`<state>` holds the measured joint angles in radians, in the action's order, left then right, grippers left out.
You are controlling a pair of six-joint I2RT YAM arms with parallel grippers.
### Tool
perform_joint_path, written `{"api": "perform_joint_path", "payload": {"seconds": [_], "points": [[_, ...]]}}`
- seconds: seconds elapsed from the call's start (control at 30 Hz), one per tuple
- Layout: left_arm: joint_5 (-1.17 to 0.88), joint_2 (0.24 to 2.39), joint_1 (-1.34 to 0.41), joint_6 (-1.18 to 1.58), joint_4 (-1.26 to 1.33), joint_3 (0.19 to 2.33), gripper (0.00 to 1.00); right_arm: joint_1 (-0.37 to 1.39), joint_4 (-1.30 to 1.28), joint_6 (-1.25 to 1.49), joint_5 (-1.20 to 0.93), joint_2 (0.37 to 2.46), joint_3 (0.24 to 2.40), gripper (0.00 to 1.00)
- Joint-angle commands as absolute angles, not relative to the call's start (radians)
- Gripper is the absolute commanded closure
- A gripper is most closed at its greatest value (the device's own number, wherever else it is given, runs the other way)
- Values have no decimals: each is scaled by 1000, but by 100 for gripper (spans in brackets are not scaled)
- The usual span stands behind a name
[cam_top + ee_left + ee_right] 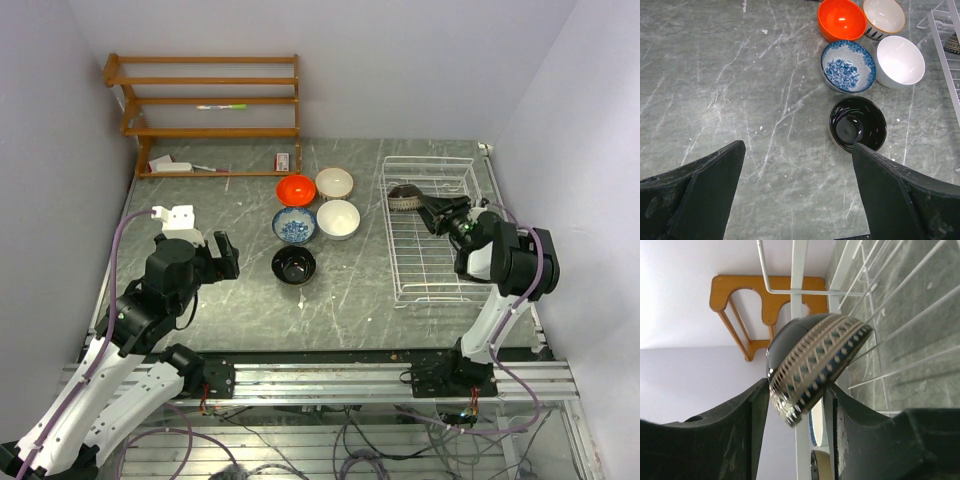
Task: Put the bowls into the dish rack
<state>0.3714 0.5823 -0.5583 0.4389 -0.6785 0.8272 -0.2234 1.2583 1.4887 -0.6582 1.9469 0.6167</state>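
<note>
The right gripper (436, 212) is opening around the brown bowl (404, 197), whose rim, edged with a patterned band, is between the two fingers (735, 425). The bowl is tilted on edge in the far left part of the dish rack (440, 285) (contact with the wires cannot be determined). The rack is located on the right side of the table (230, 200).

The left gripper (797, 150) is held above bare table surface with its fingers spread wide; nothing is gripped.

Five bowls are grouped upright at the table centre, left of the rack. The orange bowl (841, 19) and cream bowl (884, 15) are placed farthest from the arms. The blue-and-white bowl (847, 66) and white bowl (899, 61) are set side by side in front of them. The black bowl (858, 123) is nearest the arms, just in front of the blue-and-white bowl. A wooden shelf (210, 110) is positioned at the far left, against the wall.
</note>
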Motion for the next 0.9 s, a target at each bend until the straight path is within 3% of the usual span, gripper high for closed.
{"api": "perform_joint_path", "payload": {"seconds": [0.0, 0.3, 0.5, 0.87], "points": [[376, 577, -562, 445, -667, 829, 1, -242, 1124, 1394, -621, 1874, 592, 51], [369, 569, -562, 444, -664, 828, 1, -250, 804, 1243, -589, 1704, 609, 44], [361, 564, -563, 442, -660, 826, 1, -250, 566, 1114, -564, 1636, 663, 33], [348, 568, -563, 436, -656, 827, 1, -250, 307, 948, -473, 1467, 687, 29]]}}
